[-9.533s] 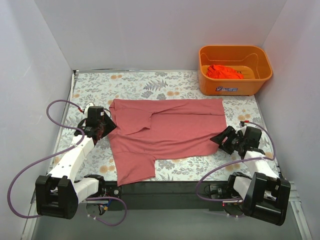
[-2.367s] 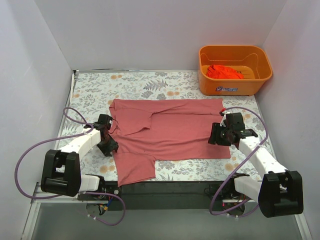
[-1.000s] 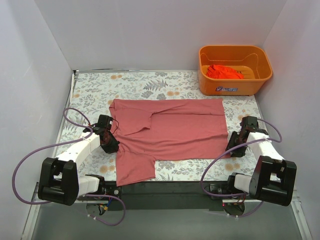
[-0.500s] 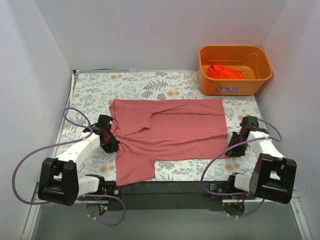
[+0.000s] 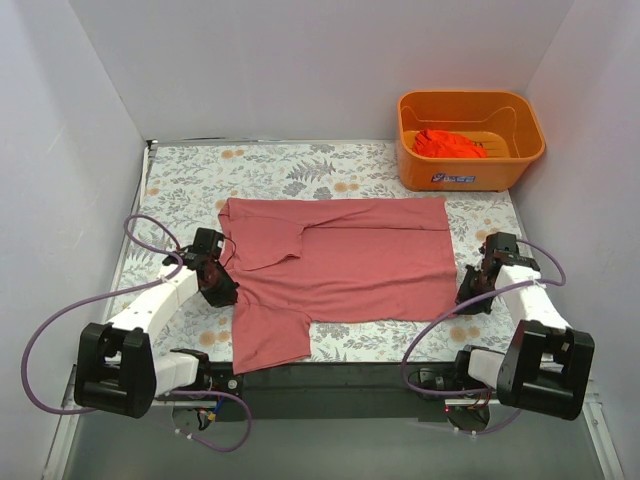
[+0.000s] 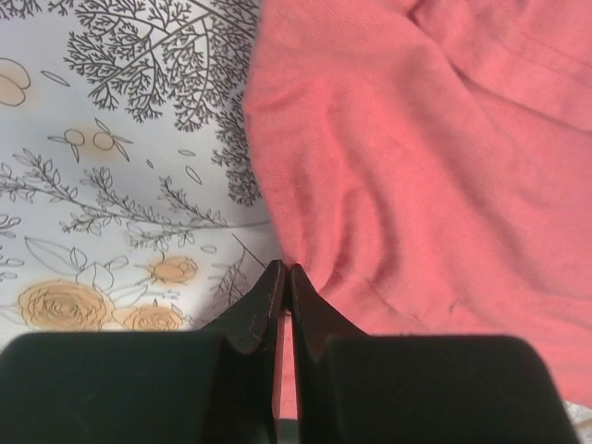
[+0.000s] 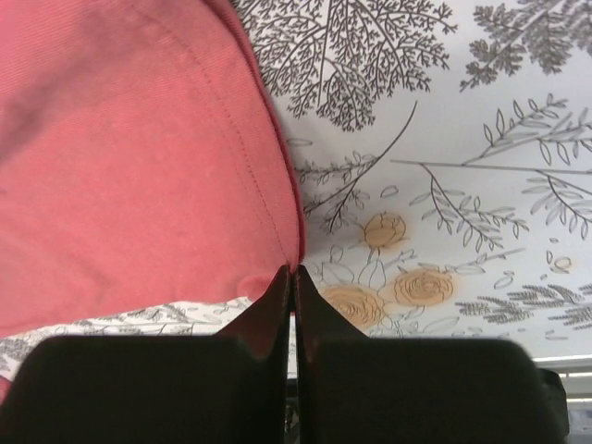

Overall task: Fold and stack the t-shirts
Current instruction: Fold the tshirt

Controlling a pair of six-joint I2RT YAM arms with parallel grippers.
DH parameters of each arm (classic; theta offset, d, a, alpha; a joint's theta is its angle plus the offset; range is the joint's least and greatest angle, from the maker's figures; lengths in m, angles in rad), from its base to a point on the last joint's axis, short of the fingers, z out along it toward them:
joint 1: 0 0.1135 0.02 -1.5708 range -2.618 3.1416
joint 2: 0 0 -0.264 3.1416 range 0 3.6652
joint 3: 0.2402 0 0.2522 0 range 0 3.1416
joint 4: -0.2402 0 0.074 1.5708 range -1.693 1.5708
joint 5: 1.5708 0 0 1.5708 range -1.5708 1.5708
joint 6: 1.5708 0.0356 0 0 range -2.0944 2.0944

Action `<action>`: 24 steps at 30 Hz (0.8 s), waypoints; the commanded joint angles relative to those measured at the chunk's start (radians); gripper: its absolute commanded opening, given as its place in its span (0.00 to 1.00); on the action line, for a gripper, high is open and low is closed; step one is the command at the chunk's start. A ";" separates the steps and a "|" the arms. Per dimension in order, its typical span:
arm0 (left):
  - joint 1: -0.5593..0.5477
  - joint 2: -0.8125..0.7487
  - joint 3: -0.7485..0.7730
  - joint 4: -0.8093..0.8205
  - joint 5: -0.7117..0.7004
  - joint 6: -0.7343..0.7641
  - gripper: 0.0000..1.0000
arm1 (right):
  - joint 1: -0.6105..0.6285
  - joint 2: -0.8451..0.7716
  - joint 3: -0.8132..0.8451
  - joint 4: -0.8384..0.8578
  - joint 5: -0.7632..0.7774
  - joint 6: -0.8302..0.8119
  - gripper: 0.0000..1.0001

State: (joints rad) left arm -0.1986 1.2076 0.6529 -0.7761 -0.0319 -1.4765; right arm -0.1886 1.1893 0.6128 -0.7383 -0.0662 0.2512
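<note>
1. The left end effector [image 5: 217, 284] sits low on the counter [image 5: 180, 180], at the left edge of the pink-red t-shirt [image 5: 340, 262]. From above, its black body covers its own tips.
2. In the left wrist view its fingers [image 6: 259, 310] are pressed together. The tips meet right at the shirt's edge, and the cloth puckers into small folds toward them, so they are pinching that edge. How much cloth lies between them is hidden by the fingers themselves.
3. The pink-red t-shirt lies spread flat across the middle of the counter.
   - One flap (a sleeve, by the look of it) is folded over the body near the far left.
   - Another flap juts toward the near edge at the left.
   - The collar cannot be made out clearly.
4. The right end effector [image 5: 470, 298] rests at the shirt's near right corner, and from above its tips are again covered by the wrist.
5. In the right wrist view its fingers [image 7: 268, 310] are closed tight on the stitched hem corner. A small bulge of cloth sits just beside the tips, and the pinched part itself is out of sight.
6. The basket [image 5: 470, 178] stands at the far right corner of the counter, well apart from the spread shirt. The orange-red t-shirt [image 5: 448, 143] is bunched inside it. The near wall hides its lower part, so its shape cannot be read.
</note>
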 commanded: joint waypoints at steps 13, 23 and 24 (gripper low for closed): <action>0.002 -0.191 0.168 -0.279 -0.057 0.008 0.00 | -0.002 -0.181 0.142 -0.185 0.005 -0.018 0.01; 0.042 -0.129 0.238 -0.276 -0.054 0.028 0.00 | 0.000 -0.088 0.260 -0.122 -0.072 -0.017 0.01; 0.045 -0.119 0.243 -0.272 -0.053 0.033 0.00 | -0.002 -0.070 0.265 -0.113 -0.076 -0.015 0.01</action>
State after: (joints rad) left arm -0.1654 1.0744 0.8673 -1.0431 -0.0795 -1.4590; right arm -0.1886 1.0954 0.8322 -0.8909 -0.1165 0.2386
